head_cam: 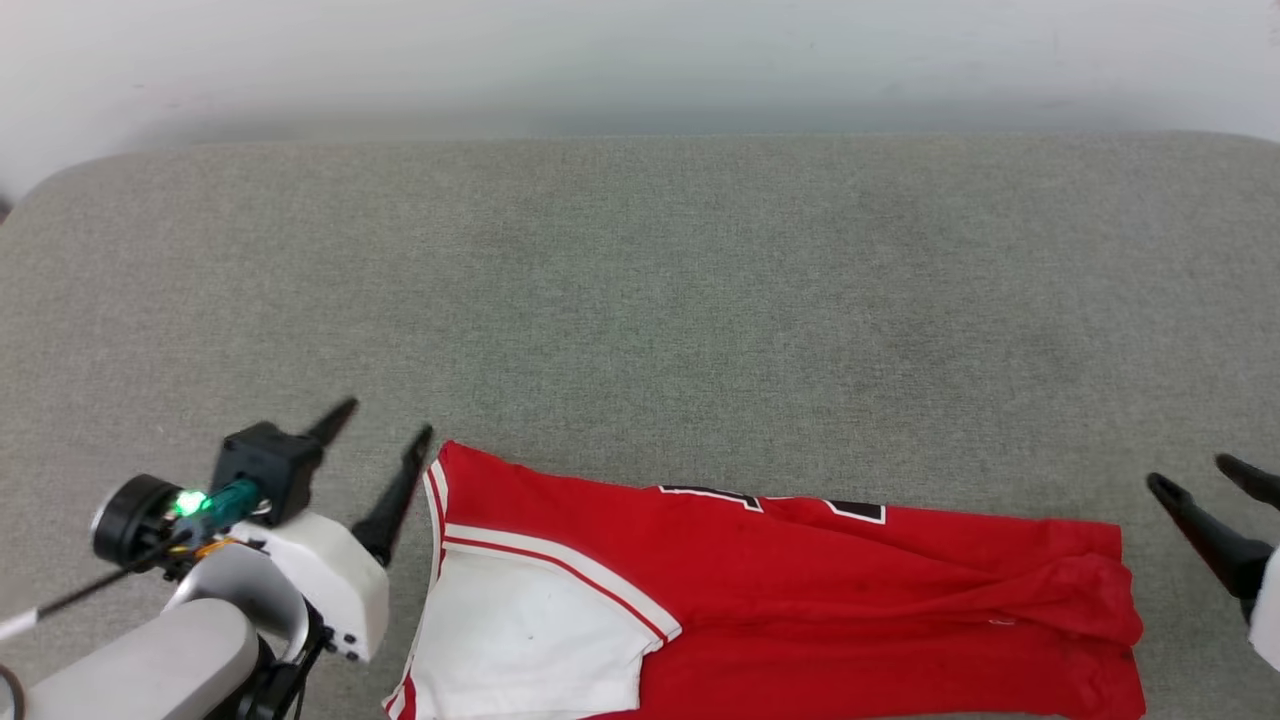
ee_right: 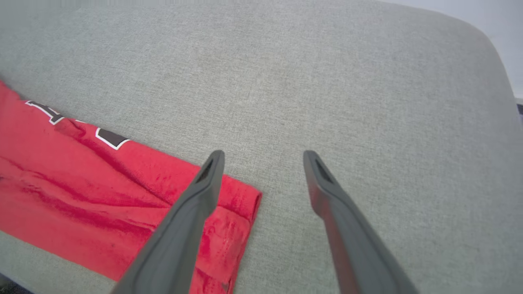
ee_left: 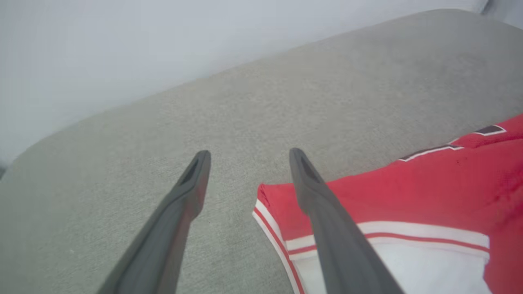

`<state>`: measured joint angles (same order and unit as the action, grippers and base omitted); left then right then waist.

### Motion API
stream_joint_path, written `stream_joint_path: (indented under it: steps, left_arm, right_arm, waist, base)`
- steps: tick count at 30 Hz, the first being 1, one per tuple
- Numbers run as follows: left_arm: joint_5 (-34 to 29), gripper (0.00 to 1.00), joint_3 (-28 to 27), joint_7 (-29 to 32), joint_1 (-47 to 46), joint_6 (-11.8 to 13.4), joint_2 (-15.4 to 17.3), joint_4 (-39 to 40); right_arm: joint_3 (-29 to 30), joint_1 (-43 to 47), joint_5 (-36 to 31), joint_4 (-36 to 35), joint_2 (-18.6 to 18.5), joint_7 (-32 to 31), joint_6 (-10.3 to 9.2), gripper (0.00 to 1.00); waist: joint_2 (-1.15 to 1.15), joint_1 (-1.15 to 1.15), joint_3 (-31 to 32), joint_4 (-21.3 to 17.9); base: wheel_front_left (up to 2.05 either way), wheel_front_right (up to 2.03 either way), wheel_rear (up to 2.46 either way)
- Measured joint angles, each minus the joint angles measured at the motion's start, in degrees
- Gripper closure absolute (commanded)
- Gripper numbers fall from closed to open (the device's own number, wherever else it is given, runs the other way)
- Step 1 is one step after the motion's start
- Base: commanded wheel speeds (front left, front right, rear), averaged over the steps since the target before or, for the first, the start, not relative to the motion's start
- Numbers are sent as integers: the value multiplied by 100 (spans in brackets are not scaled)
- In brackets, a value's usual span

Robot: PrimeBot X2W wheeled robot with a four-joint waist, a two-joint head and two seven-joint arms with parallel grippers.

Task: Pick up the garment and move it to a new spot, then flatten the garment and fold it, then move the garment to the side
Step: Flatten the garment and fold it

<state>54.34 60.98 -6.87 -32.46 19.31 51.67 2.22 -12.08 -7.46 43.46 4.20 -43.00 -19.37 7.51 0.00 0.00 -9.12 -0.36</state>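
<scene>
The garment (head_cam: 800,600), a red shirt with a white sleeve and red-white striped trim, lies folded in a long band along the near edge of the grey table. Black white-outlined lettering peeks out along its far fold. My left gripper (head_cam: 385,420) hovers open just beyond the garment's left end, holding nothing; the left wrist view has the garment (ee_left: 408,192) to the right of its fingers (ee_left: 196,179). At the far right my right gripper (head_cam: 1190,478) is open beside the garment's right end, and the right wrist view puts the red hem (ee_right: 102,196) under its left finger (ee_right: 204,183).
The grey fabric-covered table (head_cam: 640,300) stretches far behind the garment up to a pale wall (head_cam: 640,60). Its rounded corners curve away at the far left and far right.
</scene>
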Motion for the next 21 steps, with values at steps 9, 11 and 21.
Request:
stream_joint_path:
  steps: [9, 11, 21]
  left_arm:
    - [-825, 0, -845, -803, 548, 1155, -510, -293]
    - [-1181, 0, -1248, -804, 703, 1333, -681, -237]
    - [-2407, 0, -2896, -804, 1947, 1239, -1712, 8]
  right_arm:
    - [981, 754, -176, 337, 708, -145, 0, 0]
    - [1060, 815, -158, 399, 880, -189, 0, 0]
    - [835, 865, 225, 800, 1618, -365, 0, 0]
  waist:
    - [0, 0, -63, 36]
    - [0, 0, -91, 48]
    - [0, 0, -231, 161]
  base:
    - [0, 0, 0]
    - [0, 0, 0]
    - [0, 0, 0]
